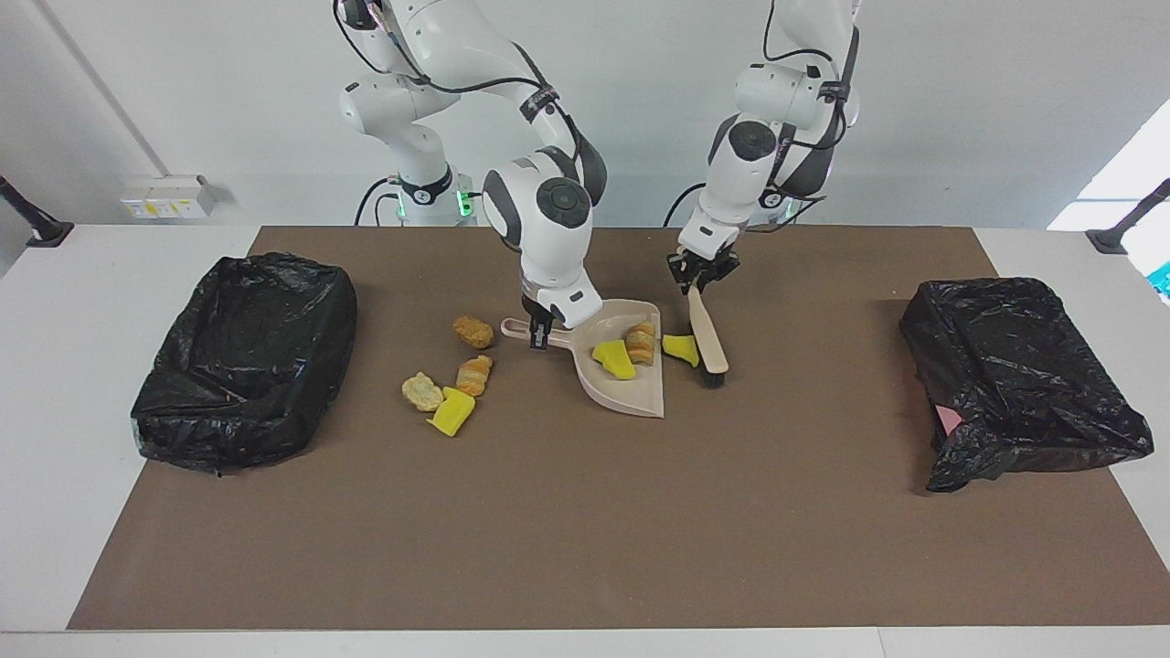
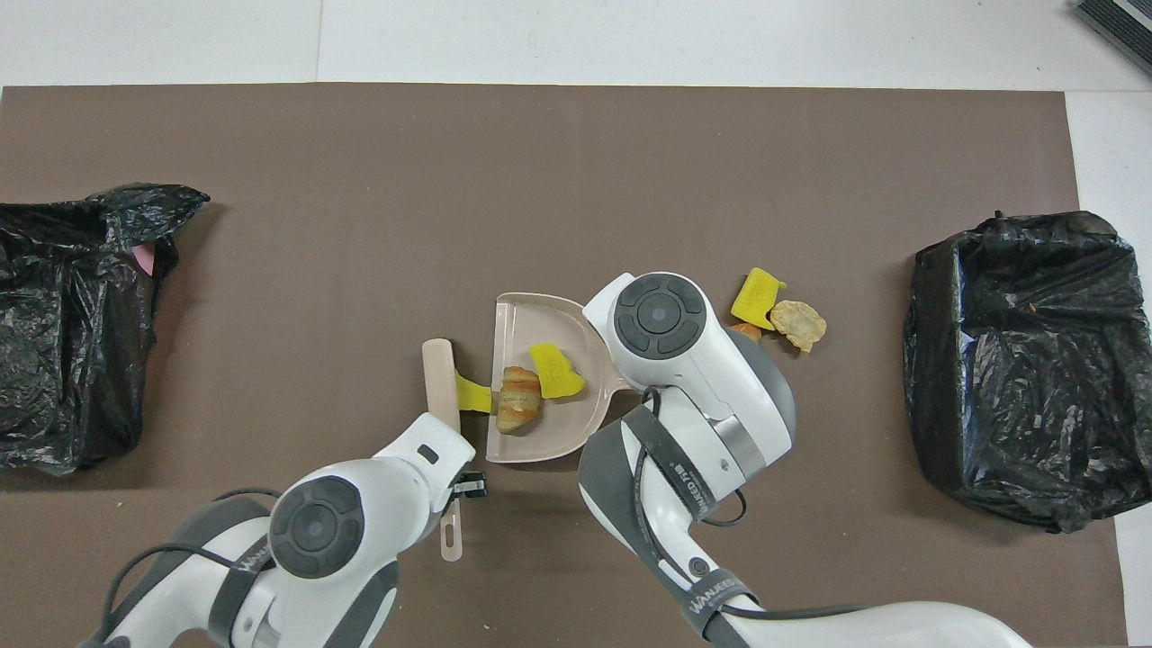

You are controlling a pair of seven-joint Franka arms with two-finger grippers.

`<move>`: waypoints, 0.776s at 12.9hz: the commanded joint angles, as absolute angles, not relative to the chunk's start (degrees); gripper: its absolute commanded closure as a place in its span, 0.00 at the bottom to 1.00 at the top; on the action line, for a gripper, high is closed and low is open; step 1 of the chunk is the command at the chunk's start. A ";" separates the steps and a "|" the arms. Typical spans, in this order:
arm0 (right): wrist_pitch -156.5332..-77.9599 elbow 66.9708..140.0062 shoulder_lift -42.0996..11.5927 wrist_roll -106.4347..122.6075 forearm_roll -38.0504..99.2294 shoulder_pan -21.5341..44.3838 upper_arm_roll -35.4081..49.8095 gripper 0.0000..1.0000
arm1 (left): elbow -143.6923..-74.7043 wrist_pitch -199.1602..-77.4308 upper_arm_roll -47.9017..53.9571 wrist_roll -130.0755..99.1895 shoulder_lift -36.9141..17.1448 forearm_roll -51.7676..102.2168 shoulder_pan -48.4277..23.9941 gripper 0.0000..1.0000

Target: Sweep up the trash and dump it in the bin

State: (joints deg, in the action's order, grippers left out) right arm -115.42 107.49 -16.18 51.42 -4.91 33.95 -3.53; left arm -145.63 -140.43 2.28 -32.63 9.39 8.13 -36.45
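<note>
Trash pieces come to seven: three yellow wedges and four tan lumps. Two ride in my dustpan (image 1: pixel 631 384), a yellow wedge (image 1: pixel 614 359) and a striped bread lump (image 1: pixel 642 341). A second yellow wedge (image 1: pixel 680 348) lies at the pan's open edge, touching my brush (image 1: pixel 708 340). The other four sit toward the right arm's end of the desk (image 1: pixel 585 530): a brown lump (image 1: pixel 473 332) near the pan's handle, then a striped lump (image 1: pixel 474 374), a pale lump (image 1: pixel 421 391) and the third yellow wedge (image 1: pixel 452 412) bunched together.

My right claw (image 1: pixel 541 334) is clamped on the dustpan's handle. My left claw (image 1: pixel 699 278) is clamped on the brush's handle, bristles down on the mat.

Bins number two, both lined in black plastic: one (image 1: pixel 245 361) at the right arm's end, one (image 1: pixel 1019 384) at the left arm's end.

From overhead my right arm hides the brown lump and most of the striped lump beside it; my left arm covers the middle of the brush. The bin at the left arm's end is cut off by the overhead view's edge.
</note>
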 commanded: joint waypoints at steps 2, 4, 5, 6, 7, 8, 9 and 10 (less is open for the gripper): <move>-115.75 108.90 -15.12 52.56 -5.36 33.40 -3.34 1.00 | -138.88 -141.24 1.67 -31.81 4.66 10.11 -42.00 1.00; -115.75 108.90 -15.12 52.56 -5.36 33.40 -3.34 1.00 | -138.69 -140.72 1.41 -31.73 4.48 10.28 -41.23 1.00; -115.75 108.90 -15.12 52.56 -5.36 33.40 -3.34 1.00 | -138.69 -140.63 1.23 -31.64 4.31 10.28 -40.44 1.00; -115.75 108.90 -15.12 52.47 -5.36 33.40 -3.34 1.00 | -138.69 -140.62 1.32 -32.08 4.13 10.28 -38.25 1.00; -115.75 108.90 -15.12 52.47 -5.36 33.14 -3.34 1.00 | -138.52 -140.62 1.23 -32.08 3.78 10.28 -37.19 1.00; -115.84 108.81 -15.12 52.47 -5.36 32.44 -3.34 1.00 | -137.99 -140.19 1.23 -32.08 3.17 10.28 -36.22 1.00; -115.75 108.55 -15.03 52.47 -5.36 31.82 -3.34 1.00 | -137.03 -139.14 1.23 -32.08 2.99 10.28 -34.64 1.00; -115.58 108.46 -14.33 52.47 -5.27 31.56 -3.34 1.00 | -135.98 -137.56 1.14 -32.43 3.16 10.28 -33.50 1.00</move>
